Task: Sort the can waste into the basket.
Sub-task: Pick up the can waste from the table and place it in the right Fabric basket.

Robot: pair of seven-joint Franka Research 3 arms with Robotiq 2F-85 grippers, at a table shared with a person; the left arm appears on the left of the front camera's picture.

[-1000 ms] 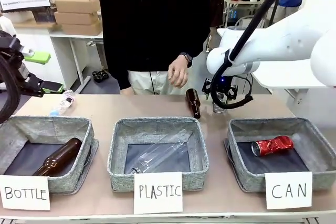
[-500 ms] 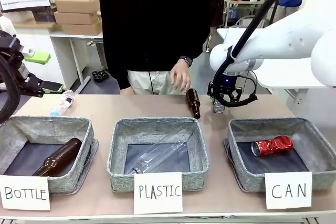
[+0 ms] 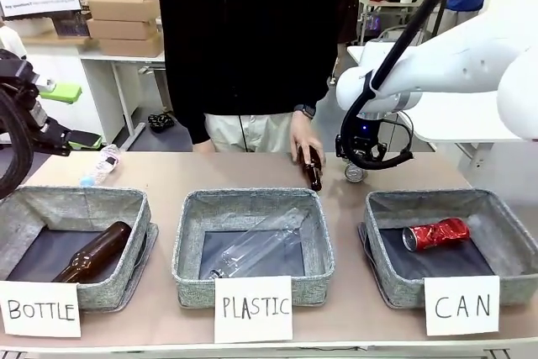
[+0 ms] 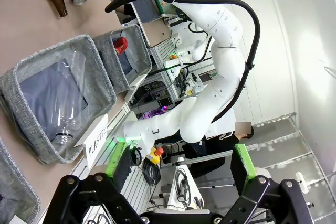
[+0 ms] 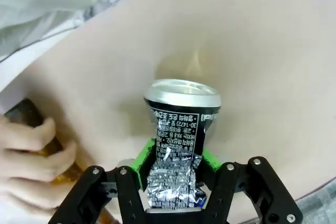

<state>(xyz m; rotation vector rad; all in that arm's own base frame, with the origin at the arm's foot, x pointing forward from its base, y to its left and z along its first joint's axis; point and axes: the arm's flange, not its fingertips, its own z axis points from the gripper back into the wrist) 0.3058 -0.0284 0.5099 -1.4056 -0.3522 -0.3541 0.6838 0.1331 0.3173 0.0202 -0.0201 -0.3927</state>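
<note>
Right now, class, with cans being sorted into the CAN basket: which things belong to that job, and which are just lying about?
Belong to the job:
- silver-grey can, held in the right gripper
- red can, already in the basket
- CAN basket

Just lying about:
- brown bottle under the person's hand
- PLASTIC basket
- BOTTLE basket
- clear bottle on the table

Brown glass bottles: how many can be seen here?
2. One brown bottle lies in the basket signed "BOTTLE". The other bottle is on the table at the far side, with the person's hand on it. None seem hidden.
</note>
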